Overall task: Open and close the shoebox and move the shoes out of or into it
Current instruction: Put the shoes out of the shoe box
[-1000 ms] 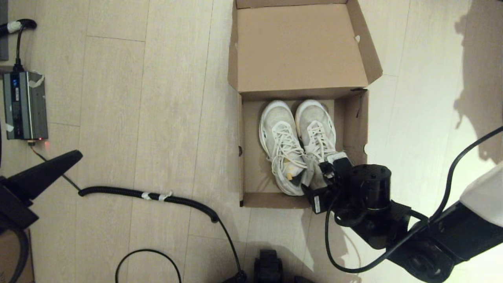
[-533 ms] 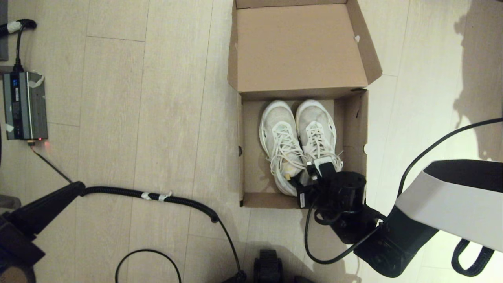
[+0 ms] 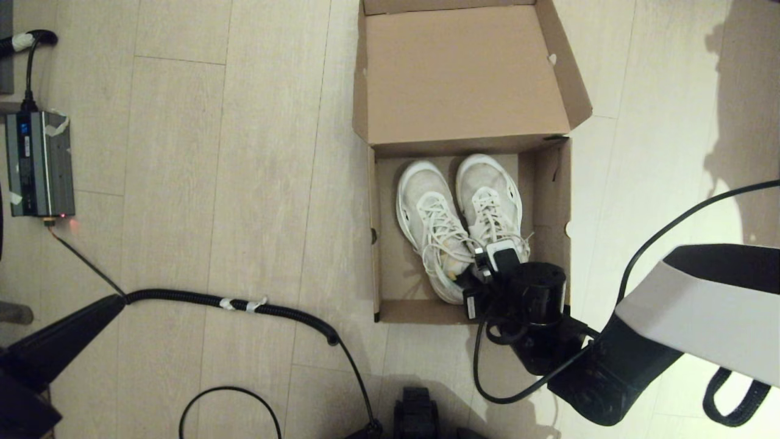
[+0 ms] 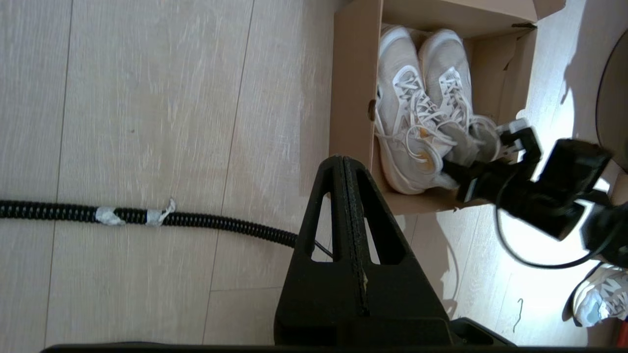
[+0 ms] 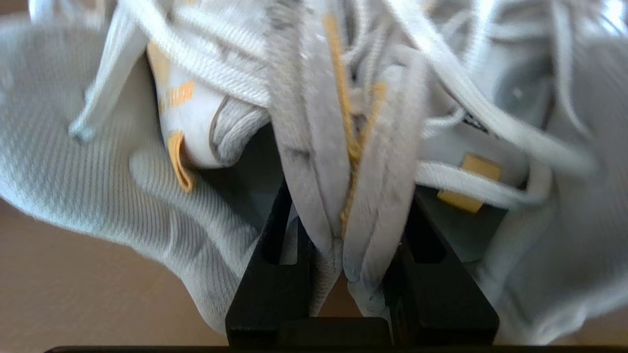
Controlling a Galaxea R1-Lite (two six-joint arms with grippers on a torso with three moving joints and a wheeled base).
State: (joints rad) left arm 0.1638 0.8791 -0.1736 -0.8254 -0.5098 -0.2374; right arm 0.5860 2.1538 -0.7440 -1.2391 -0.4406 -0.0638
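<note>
A: From the head view, where are the shoes [image 3: 458, 227]?

B: Both sit inside the shoebox [image 3: 378, 244], toes toward 12 o'clock, side by side and touching. The lid stands open at 12 o'clock of them. The right gripper [image 3: 481, 275] is at their heels, at about 5 o'clock inside the box. The left gripper [image 3: 67, 332] hangs over the floor [image 3: 183, 152] out at 8 o'clock, near a black cable [image 3: 244, 305].

A: And the left wrist view?

B: The left gripper [image 4: 351, 235] has its 2 fingers pressed together, nothing between them. The shoes [image 4: 422, 113] lie in the shoebox [image 4: 351, 73], with the right gripper [image 4: 483, 162] at their heels.

A: The right wrist view?

B: The right gripper [image 5: 351, 245] is clamped on the inner heel collars of both shoes [image 5: 338, 147], pinching the 2 together between its black fingers [image 5: 274, 274].
</note>
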